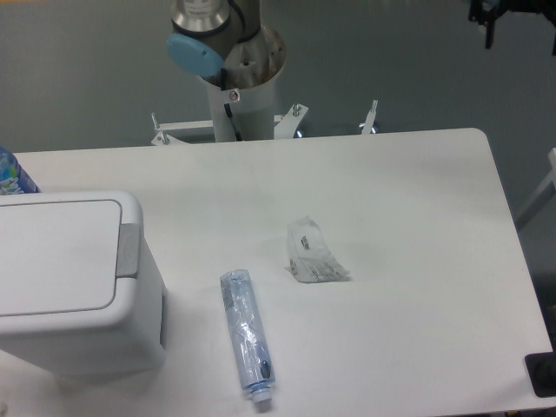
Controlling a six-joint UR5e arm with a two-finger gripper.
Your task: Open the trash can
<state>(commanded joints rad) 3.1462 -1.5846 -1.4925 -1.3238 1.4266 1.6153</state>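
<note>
The trash can [82,334] is a large boxy white bin at the left front of the table. Its flat white lid [56,256] lies shut, and the grey tab [129,250] sits on the rim at the lid's right edge. A dark piece at the top right corner, cut off by the frame edge, looks like my gripper [512,13]. It hangs far from the bin, above and beyond the table's back right corner. Its fingers are not clear enough to show whether they are open or shut.
A clear plastic bottle [246,334] lies on its side right of the bin. A crumpled clear wrapper [314,252] lies mid-table. A blue-patterned object [12,174] pokes in behind the bin. The arm's base [234,78] stands behind the table. A black object [543,375] is at the front right corner.
</note>
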